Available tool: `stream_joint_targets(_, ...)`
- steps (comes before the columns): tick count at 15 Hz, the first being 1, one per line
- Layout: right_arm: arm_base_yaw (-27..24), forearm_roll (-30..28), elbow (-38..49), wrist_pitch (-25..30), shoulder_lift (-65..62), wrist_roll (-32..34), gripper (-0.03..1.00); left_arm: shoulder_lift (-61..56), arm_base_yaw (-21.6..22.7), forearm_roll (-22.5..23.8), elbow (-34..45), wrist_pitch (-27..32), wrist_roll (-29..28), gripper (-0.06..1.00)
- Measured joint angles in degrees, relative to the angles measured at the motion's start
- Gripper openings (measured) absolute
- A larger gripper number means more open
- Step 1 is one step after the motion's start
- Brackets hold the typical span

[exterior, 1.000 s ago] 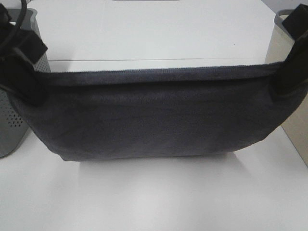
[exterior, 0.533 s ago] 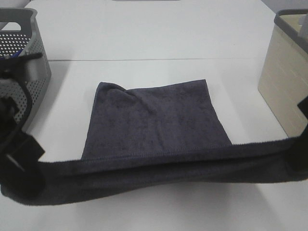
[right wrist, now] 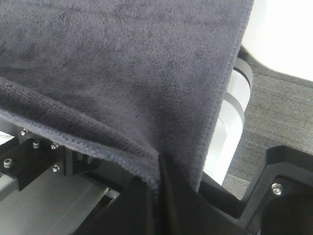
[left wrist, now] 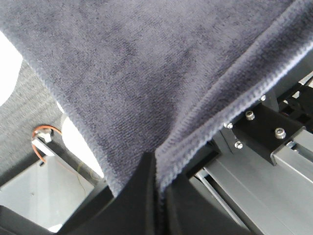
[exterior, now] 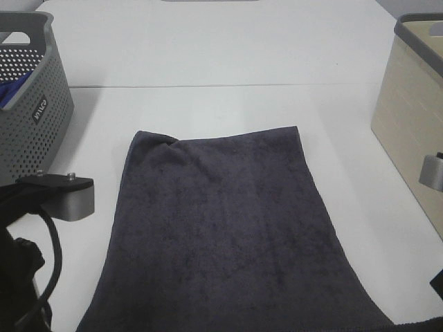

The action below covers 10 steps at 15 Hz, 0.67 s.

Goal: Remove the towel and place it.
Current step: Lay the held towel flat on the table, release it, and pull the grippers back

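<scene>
Now the large charcoal-grey terry towel (exterior: 221, 221) lies flat on the white worktop (exterior: 208, 55), its long axis running away from the robot — left jaws and right jaws each clenched on a near hem corner.

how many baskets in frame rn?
2. Grey perforated basket at the left edge of the table, beige basket at its right edge, the towel spread between them. Both are cropped by the frame; more could sit out of view.
</scene>
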Motion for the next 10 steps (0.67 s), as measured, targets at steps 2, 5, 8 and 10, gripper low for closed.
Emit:
stream_joint_targets(2, 0.0, -0.1, 0.3, 0.0, 0.0, 0.0, 0.01, 2.1, 0.0, -1.3, 0.6, -0.2, 0.9, 0.00)
stream_joint_targets(5, -0.1, -1.3, 0.3, 0.0, 0.0, 0.0, 0.01, 7.7, 0.0, -3.5, 0.9, -2.8, 5.3, 0.00)
stream_joint_targets(8, -0.5, -1.7, 2.6, 0.1, 1.5, -1.0, 0.01, 11.6, 0.0, -4.7, 0.9, -4.8, 7.0, 0.00)
stream_joint_targets(10, -0.5, -2.1, 3.3, 0.1, 3.5, -1.7, 0.01, 12.5, 0.0, -6.3, 0.9, -4.8, 8.6, 0.00)
